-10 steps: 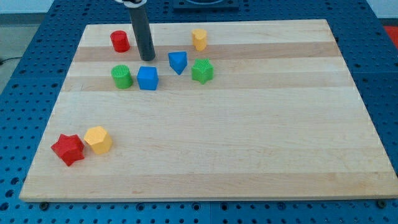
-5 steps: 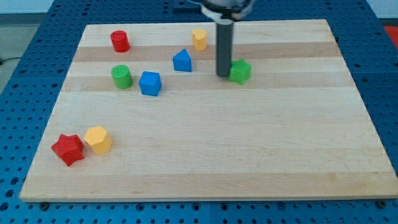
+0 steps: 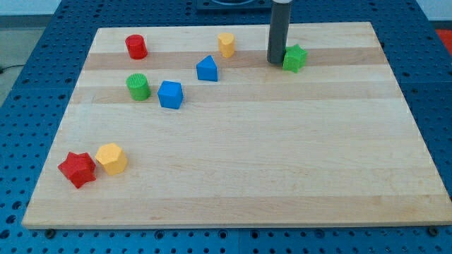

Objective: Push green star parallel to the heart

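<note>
Near the view's top right: we see the green star (image 3: pixel 295 58) lying on the wooden board (image 3: pixel 282 162), touching or just beside the rod on its right.
Our tip: my tip (image 3: pixel 276 62) rests on the board against the star's left side; the rod rises straight up out of the view's top.
Our hold: we have no fingers or jaws, only the plain rod, and it holds nothing; it merely stands beside the star.
Yellow heart: the yellow heart-like block (image 3: pixel 226 44) sits to the left of our tip, near the board's top edge, a little higher in the view than the star.
Blue blocks: a blue peaked block (image 3: pixel 206 68) lies below and left of the yellow one; a blue cube (image 3: pixel 170 94) lies further down and left.
Left group: a red cylinder (image 3: pixel 136 46) near the top left, a green cylinder (image 3: pixel 138 87) below it.
Bottom left: a red star (image 3: pixel 77 169) and a yellow hexagonal block (image 3: pixel 111 158) lie touching, well apart from the rest.
</note>
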Action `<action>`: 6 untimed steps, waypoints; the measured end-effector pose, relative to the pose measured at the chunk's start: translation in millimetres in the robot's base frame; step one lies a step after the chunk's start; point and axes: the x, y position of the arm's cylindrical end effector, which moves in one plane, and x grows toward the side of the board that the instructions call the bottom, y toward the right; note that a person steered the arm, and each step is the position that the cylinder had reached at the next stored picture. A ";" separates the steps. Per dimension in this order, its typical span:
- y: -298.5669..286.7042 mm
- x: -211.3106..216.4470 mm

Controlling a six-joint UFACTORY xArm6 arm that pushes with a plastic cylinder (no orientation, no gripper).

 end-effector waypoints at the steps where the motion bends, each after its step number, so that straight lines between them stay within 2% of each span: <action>1: 12.1 13.7; 2: 8.7 43.1; 3: 64.7 27.9; 4: 91.9 -17.3; 5: 93.3 -3.7; 6: 98.1 30.8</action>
